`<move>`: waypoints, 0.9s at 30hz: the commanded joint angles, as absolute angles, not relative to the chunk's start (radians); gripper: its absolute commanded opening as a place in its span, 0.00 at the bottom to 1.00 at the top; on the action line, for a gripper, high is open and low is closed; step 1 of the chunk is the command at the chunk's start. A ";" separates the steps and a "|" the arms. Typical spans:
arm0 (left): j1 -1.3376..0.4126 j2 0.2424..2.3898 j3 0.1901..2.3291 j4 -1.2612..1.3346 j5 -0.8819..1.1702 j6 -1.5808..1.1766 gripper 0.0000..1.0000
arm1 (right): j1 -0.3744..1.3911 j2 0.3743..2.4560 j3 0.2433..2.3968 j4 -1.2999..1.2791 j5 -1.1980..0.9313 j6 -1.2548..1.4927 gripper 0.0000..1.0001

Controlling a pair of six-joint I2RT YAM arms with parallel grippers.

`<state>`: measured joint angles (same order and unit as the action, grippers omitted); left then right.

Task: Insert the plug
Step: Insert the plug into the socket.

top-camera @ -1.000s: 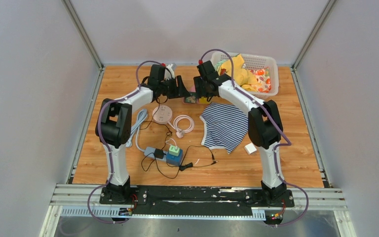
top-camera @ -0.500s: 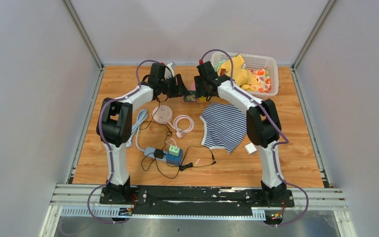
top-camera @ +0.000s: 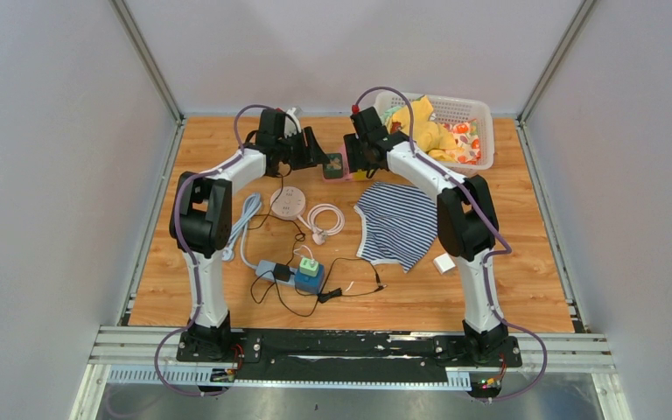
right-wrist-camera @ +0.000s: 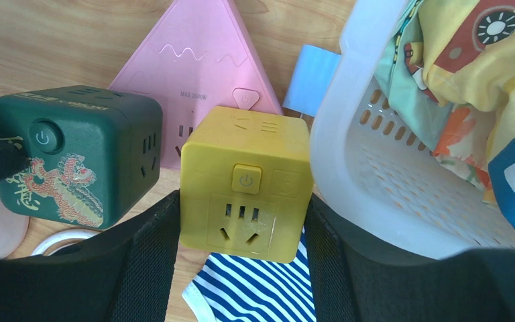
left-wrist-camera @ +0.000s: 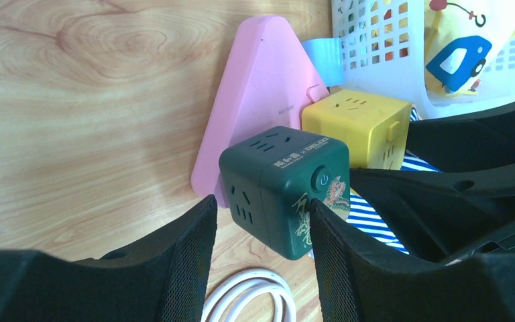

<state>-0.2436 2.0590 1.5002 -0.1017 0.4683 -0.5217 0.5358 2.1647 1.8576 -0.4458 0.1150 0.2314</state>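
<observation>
Your left gripper is at a dark green socket cube (left-wrist-camera: 285, 188) but is not holding it. Its two black fingers (left-wrist-camera: 188, 248) are standing at a middling width and not gripping the cube. The cube's power button and a red dragon print are facing the right arm. It is sitting above the white cord.

Your right gripper (right-wrist-camera: 241, 201) is clamping a yellow socket cube (right-wrist-camera: 245, 181), at about half spread, with the button face turned toward the wrist camera. I cannot tell whether this cube is resting on the table (top-camera: 507, 262) or riding just above it.

The two cubes are sitting side by side at the far middle of the table, green on the left and yellow on the right. They are close, with a narrow gap showing between them. A pink triangular socket block (right-wrist-camera: 198, 60) is lying flat just beyond them, and the white basket (right-wrist-camera: 349, 134) of clothes is standing just right of the yellow cube.

The white plug (top-camera: 318, 237) is lying on the wood nearer to you, at the end of its coiled white cord (top-camera: 325, 216). It is well apart from both grippers. A round white socket (top-camera: 287, 201) is sitting just left of the coil, a striped cloth (top-camera: 398, 223) is spreading to its right, and the power strip (top-camera: 284, 273) is lying nearer still.
</observation>
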 commanded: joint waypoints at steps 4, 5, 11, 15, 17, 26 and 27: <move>-0.233 2.154 1.463 -0.163 0.385 -0.486 0.53 | 0.538 2.245 1.847 -0.557 0.016 0.188 0.08; -0.235 2.150 1.452 -0.159 0.386 -0.483 0.53 | 0.538 2.246 1.848 -0.557 -0.001 0.189 0.08; -0.239 2.161 1.425 -0.175 0.372 -0.458 0.53 | 0.538 2.261 1.853 -0.557 -0.043 0.198 0.08; -0.253 2.172 1.438 -0.235 0.329 -0.419 0.52 | 0.537 2.267 1.853 -0.556 -0.059 0.200 0.08; -0.260 2.167 1.441 -0.279 0.292 -0.383 0.52 | 0.537 2.269 1.857 -0.556 -0.070 0.200 0.07; -0.257 2.097 1.390 -0.316 0.251 -0.361 0.51 | 0.553 2.277 1.883 -0.563 -0.116 0.200 0.07; -0.254 2.081 1.388 -0.317 0.251 -0.362 0.52 | 0.557 2.277 1.886 -0.565 -0.117 0.203 0.06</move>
